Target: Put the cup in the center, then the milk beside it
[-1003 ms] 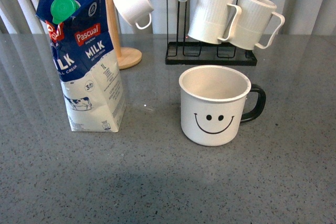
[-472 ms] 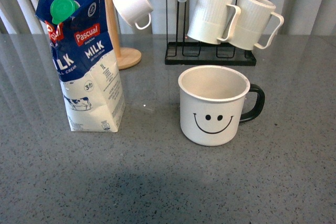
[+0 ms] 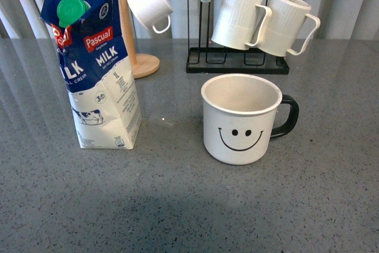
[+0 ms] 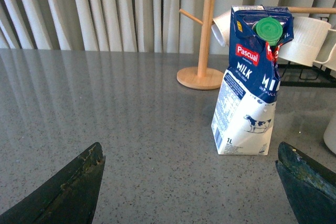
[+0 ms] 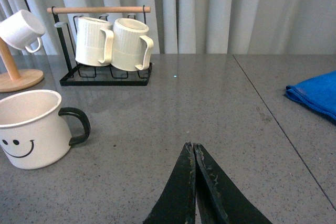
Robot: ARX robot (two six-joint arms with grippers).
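Nothing on the table has really budged since a moment ago; my guess is the placing is over. The left gripper (image 4: 189,148) is spread wide with nothing in it, and the milk (image 4: 249,85) stands upright ahead of it, off toward the robot's right. The cup (image 3: 240,119) sits about mid-table, near the carton but not touching; from the right gripper (image 5: 192,148) it's ahead and off to the robot's left. That gripper is pinched closed on nothing. The front view shows neither arm, so only the wrist cams tell you the hands are clear; the right wrist cam also catches a blue cloth (image 5: 315,95) that the front view misses.
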